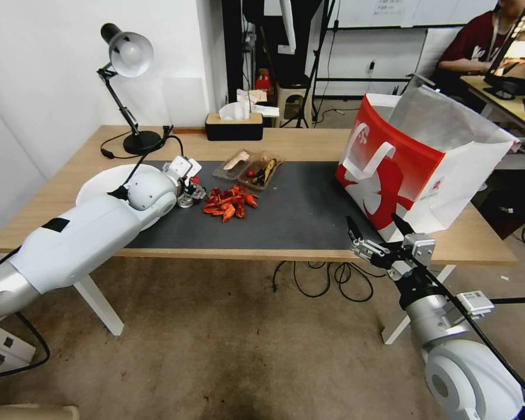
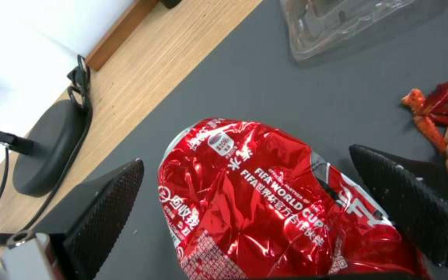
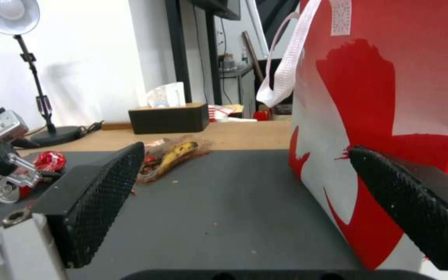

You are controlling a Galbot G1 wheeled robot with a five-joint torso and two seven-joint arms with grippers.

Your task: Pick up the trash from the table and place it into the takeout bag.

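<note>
A crushed red can (image 2: 265, 210) lies on the dark mat (image 1: 309, 210) at the left of the table (image 1: 309, 143). My left gripper (image 2: 255, 194) is open and straddles the can, one finger on each side with a gap to it. In the head view this gripper (image 1: 191, 189) hangs over the can (image 1: 188, 200). A pile of red crayfish shells (image 1: 230, 204) lies just right of it. Behind the shells sits a clear tray with food scraps (image 1: 248, 166). The red-and-white takeout bag (image 1: 414, 163) stands open at the right. My right gripper (image 1: 361, 242) is open and holds nothing, at the table's front edge beside the bag (image 3: 390, 97).
A white plate (image 1: 96, 181) lies under my left arm. A black desk lamp (image 1: 140, 140) and its cable stand at the back left, a tissue box (image 1: 233, 125) at the back middle. The mat between the shells and the bag is bare.
</note>
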